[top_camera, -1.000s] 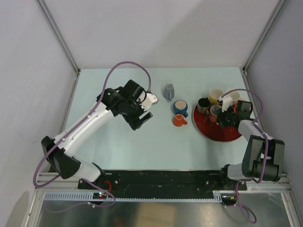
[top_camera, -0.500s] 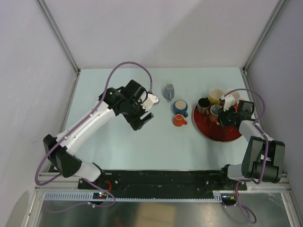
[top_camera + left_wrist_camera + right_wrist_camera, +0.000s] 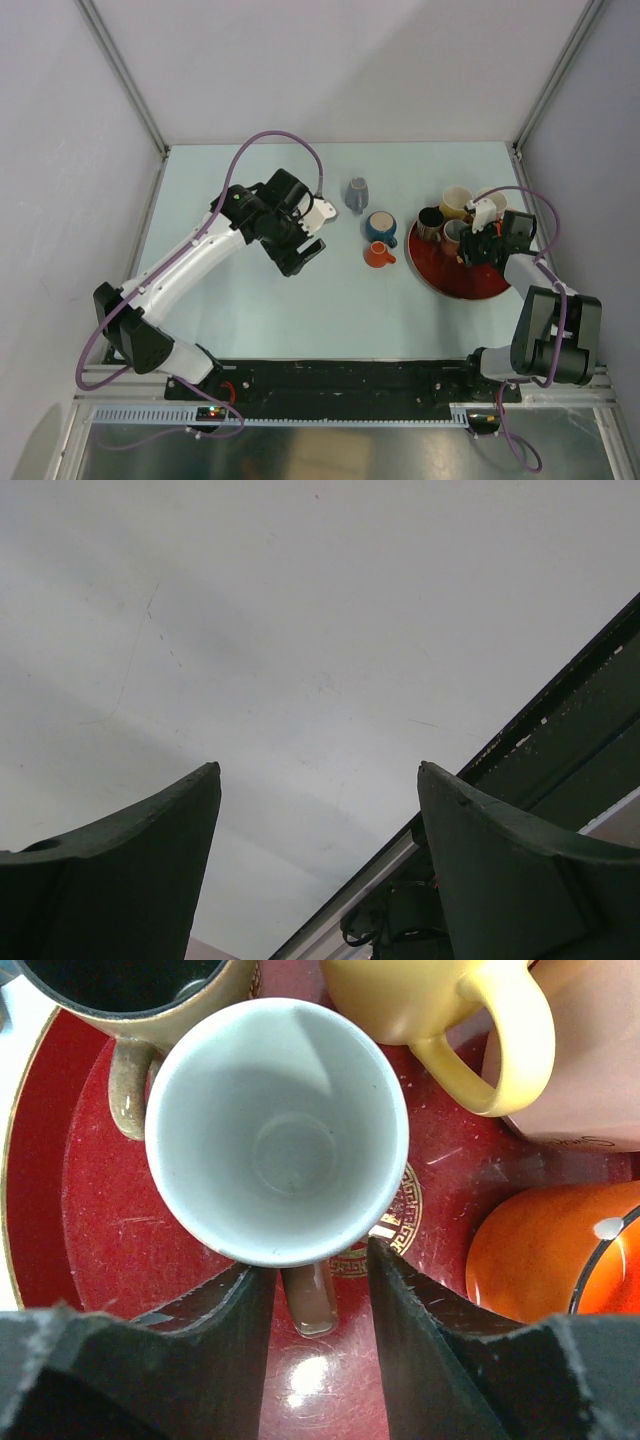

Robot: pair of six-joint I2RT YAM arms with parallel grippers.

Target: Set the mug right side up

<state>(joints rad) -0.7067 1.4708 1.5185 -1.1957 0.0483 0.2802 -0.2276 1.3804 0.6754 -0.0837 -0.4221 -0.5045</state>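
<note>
The mug (image 3: 275, 1150), white inside with a brown handle, stands upright, mouth up, on the red plate (image 3: 90, 1240) at the table's (image 3: 250, 300) right side. The right gripper (image 3: 315, 1260) sits at its handle, jaws apart, 1 finger on each side of the handle and neither visibly pressing it. Sharing the plate are 4 mugs: a dark-lined brown mug (image 3: 120, 980), a yellow mug (image 3: 420, 1000), a pink mug (image 3: 580, 1060) and an orange mug (image 3: 530, 1250). Left of the plate stand a blue mug (image 3: 380, 226), a small orange cup (image 3: 377, 255) and a grey mug (image 3: 357, 194), orientation not determinable. The left gripper (image 3: 303, 252) hangs over mid-table, jaws apart, holding nothing.
</note>
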